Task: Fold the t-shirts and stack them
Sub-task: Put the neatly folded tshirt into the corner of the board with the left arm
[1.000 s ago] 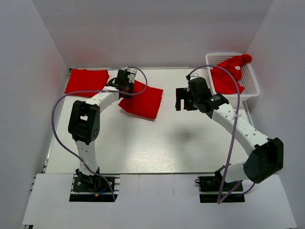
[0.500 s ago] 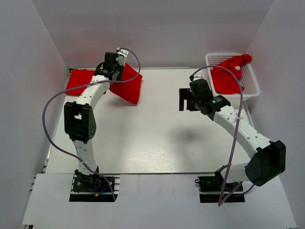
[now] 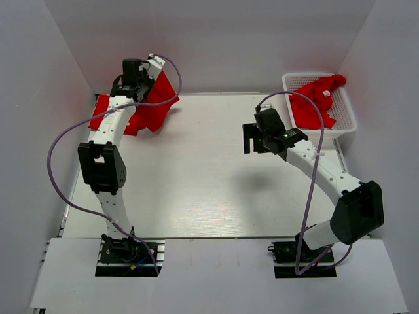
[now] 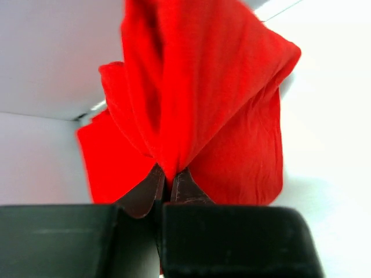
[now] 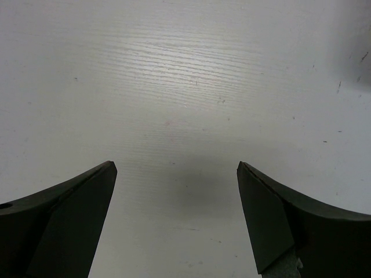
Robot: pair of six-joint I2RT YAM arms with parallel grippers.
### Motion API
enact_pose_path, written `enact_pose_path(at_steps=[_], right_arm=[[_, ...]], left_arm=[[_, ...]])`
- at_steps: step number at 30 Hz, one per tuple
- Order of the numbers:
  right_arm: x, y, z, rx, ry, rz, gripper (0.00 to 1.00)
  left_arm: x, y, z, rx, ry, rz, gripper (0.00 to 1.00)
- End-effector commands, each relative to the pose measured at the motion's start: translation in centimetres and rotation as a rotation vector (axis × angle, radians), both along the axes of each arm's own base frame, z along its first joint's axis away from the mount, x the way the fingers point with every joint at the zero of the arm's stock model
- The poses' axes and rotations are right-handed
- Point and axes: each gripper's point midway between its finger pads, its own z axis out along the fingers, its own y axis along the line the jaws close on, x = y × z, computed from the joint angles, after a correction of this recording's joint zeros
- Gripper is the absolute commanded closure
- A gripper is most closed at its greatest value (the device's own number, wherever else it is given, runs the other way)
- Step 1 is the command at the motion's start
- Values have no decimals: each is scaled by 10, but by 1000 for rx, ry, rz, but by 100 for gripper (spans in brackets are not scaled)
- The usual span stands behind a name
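Observation:
My left gripper is raised at the back left corner, shut on a bright red t-shirt that hangs from it in loose folds. In the left wrist view the fingertips pinch a bunched edge of this t-shirt. Its lower end drapes over a folded red t-shirt lying flat at the table's far left. A third red t-shirt lies crumpled in the basket. My right gripper hovers right of centre. Its jaws stand wide open over bare table with nothing between them.
A white plastic lattice basket stands at the back right corner. White walls close the table on the left, back and right. Each arm trails a purple cable.
My left gripper has carried the red t-shirt from the table's middle left up and back to the far left corner, over the folded one. The right arm has hardly moved.

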Motion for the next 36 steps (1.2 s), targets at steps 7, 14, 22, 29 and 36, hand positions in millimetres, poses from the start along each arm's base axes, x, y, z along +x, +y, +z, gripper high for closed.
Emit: enact_pose_path(at_steps=[7,14,22,29,36], right_arm=[[22,14,18,10,-36,35,10],[32,17,17,-10,-26,37,10],[42,23,16,-34,1,39,10],[56,30,19,-42,6,39,10],[66,39,13,-41,37,49,10]], left_arm=[[9,36,50,8,-94,-25,100],[12,70,37,0,-67,57,100],[30,124,14,-10,-56,180,100],[36,177,4,-39,-78,307,100],[40,213,-28,-36,-57,380,100]])
